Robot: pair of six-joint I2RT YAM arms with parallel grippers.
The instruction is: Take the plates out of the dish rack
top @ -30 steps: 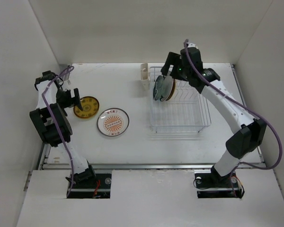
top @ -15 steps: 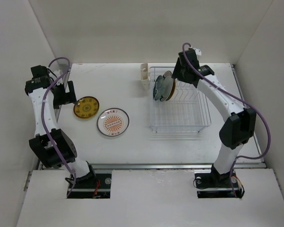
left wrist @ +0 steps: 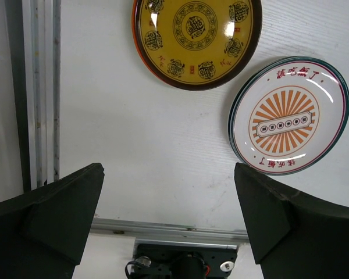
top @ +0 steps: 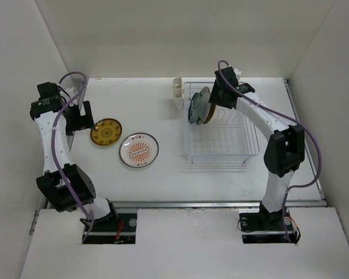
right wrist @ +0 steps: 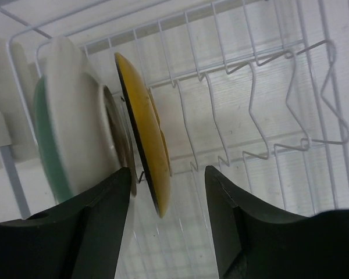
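Observation:
The white wire dish rack (top: 221, 152) stands right of centre. A few plates (top: 199, 106) stand on edge at its far left end. In the right wrist view a yellow plate (right wrist: 148, 148) stands nearest, then a white one with a green rim (right wrist: 75, 133). My right gripper (right wrist: 167, 192) is open, its fingers on either side of the yellow plate's edge, not touching it. A brown-yellow patterned plate (top: 106, 131) and a white sunburst plate (top: 139, 149) lie flat on the table. My left gripper (left wrist: 168, 203) is open and empty above the table, near both plates.
A small white cup holder (top: 177, 92) is fixed to the rack's far left corner. White walls enclose the table on three sides. A metal rail (left wrist: 43, 93) runs along the table's left edge.
My right gripper has moved down and towards the rack's plates, its fingers now around the yellow plate's edge. My left arm has drawn back to the left, away from the patterned plate.

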